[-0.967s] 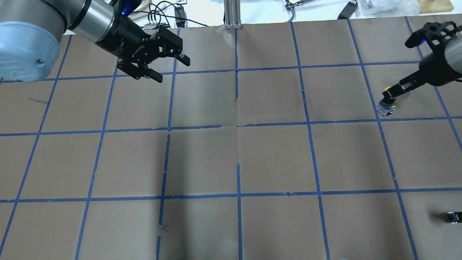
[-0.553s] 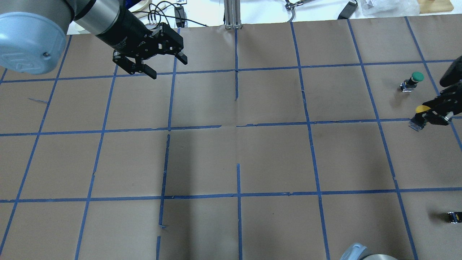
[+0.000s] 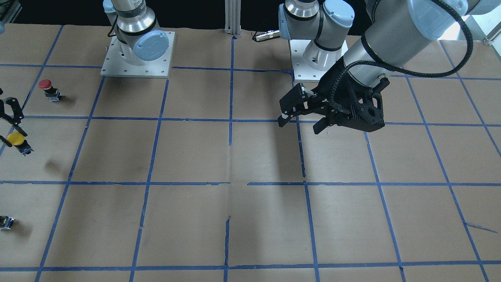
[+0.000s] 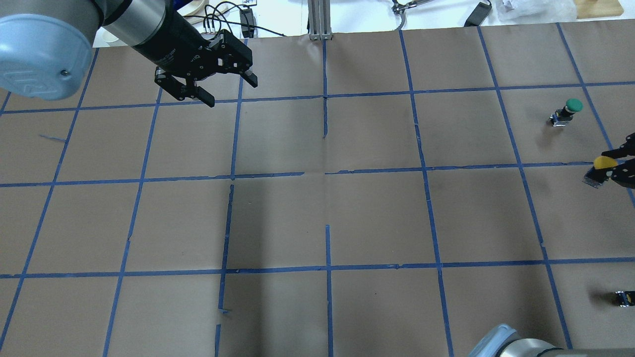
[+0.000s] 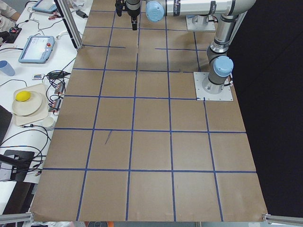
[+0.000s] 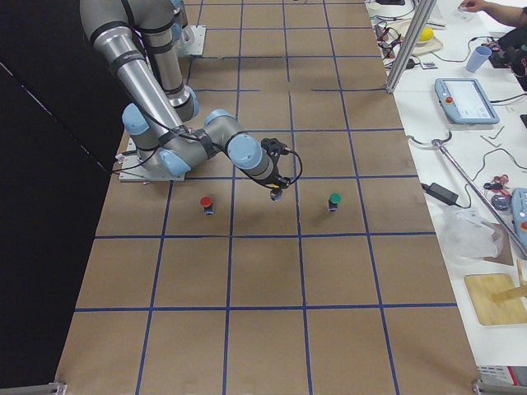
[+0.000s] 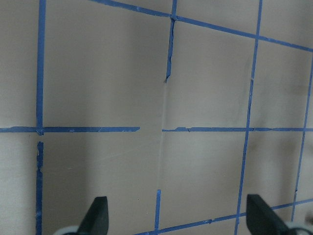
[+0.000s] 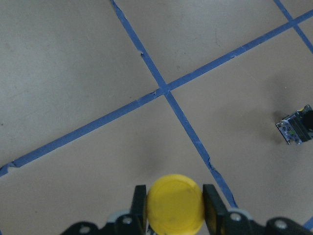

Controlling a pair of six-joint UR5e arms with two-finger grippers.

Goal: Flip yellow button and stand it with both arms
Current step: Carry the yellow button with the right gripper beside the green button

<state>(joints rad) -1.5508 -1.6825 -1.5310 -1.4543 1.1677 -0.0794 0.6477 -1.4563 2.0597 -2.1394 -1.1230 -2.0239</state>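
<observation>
**Well off the table: yellow button held in the right gripper**

Brown-topped and ruled into squares by blue tape, the table carries everything else. The left arm reaches out over it, far across from the green button. The right arm bends low toward that button.

The left gripper hangs above the table, well apart from the green button. Its jaws are spread wide with nothing between them.

The right gripper is closed on the yellow button, with one finger on each side of it. It holds the button clear of the table, near the green button and on the robot's side of it. The button's shadow falls on the table apart from the button itself. The yellow button is tilted, cap uppermost and black body slanting down beneath.

The green button stands upright on the table, cap up. A red button also stands upright, on the far side of the yellow one from the green button and nearer the robot's base. The red button's black body rests on the table, well apart from the green button.
</observation>
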